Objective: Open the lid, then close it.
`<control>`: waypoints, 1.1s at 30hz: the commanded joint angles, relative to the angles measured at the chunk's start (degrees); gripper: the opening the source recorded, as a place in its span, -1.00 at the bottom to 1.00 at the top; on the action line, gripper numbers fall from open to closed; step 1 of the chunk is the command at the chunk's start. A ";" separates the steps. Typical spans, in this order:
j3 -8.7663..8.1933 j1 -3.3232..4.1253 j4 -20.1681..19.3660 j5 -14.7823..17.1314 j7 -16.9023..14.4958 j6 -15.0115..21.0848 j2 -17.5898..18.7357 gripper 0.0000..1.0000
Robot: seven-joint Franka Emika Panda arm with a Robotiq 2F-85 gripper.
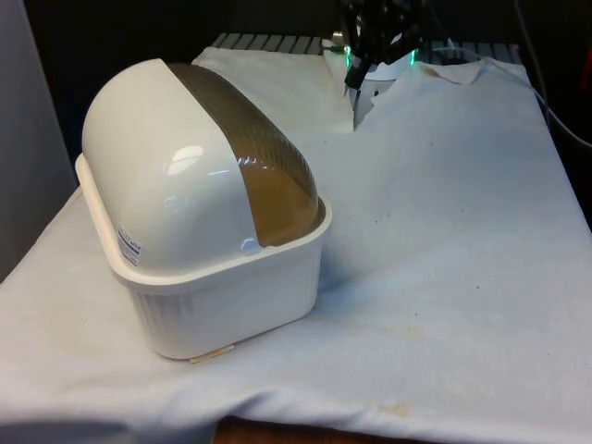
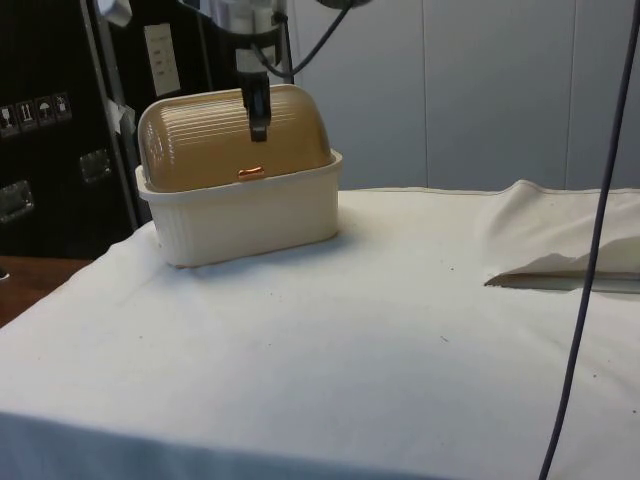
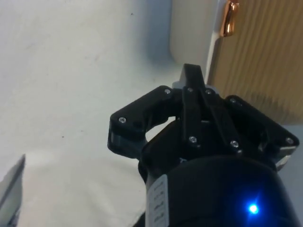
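A cream bread box [image 1: 222,296] stands on the table at the front view's left, its ribbed brown roll-top lid [image 1: 250,148] down over the base. The lid [image 2: 215,145] carries a small copper handle [image 2: 251,172] at its lower edge, also seen as a handle [image 3: 230,19] in the wrist view. My black gripper [image 2: 258,128] hangs in front of the lid, above the handle, fingers pressed together and holding nothing. In the front view the gripper [image 1: 353,92] is at the far end of the table, apart from the box. The wrist view has the gripper [image 3: 191,75] pointing toward the box's front wall [image 3: 191,33].
A white cloth [image 1: 444,259] covers the table, with a raised fold [image 2: 560,235] at the far end near the robot base. A dark cable [image 2: 590,250] hangs down at the side view's right. Open cloth lies in front of the box.
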 commanded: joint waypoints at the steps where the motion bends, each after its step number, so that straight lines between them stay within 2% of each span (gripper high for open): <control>1: 0.06 0.00 0.00 -0.63 0.63 0.06 0.23 -1.00; 3: 0.17 0.17 -0.11 -3.32 3.21 0.69 0.74 -1.00; 9: 0.57 0.29 0.17 -6.30 6.82 1.43 2.41 -1.00; 10: 0.69 0.17 0.00 -5.04 5.61 0.74 2.01 -1.00; 12: 0.63 0.29 0.34 -7.79 8.59 2.06 3.27 -1.00; 17: 0.74 0.40 0.46 -10.43 11.63 3.04 4.64 -1.00; 18: 0.92 0.29 0.29 -9.80 11.23 2.69 4.64 -1.00; 19: 0.74 0.40 0.46 -11.46 12.78 3.38 5.10 -1.00; 24: 0.74 0.34 0.34 -14.95 16.33 4.76 6.42 -1.00; 26: 0.97 0.29 0.29 -13.81 15.53 4.07 6.36 -1.00; 27: 0.74 0.34 0.34 -16.10 17.48 5.16 6.82 -1.00; 33: 0.69 0.17 0.40 -20.45 21.54 6.30 8.08 -1.00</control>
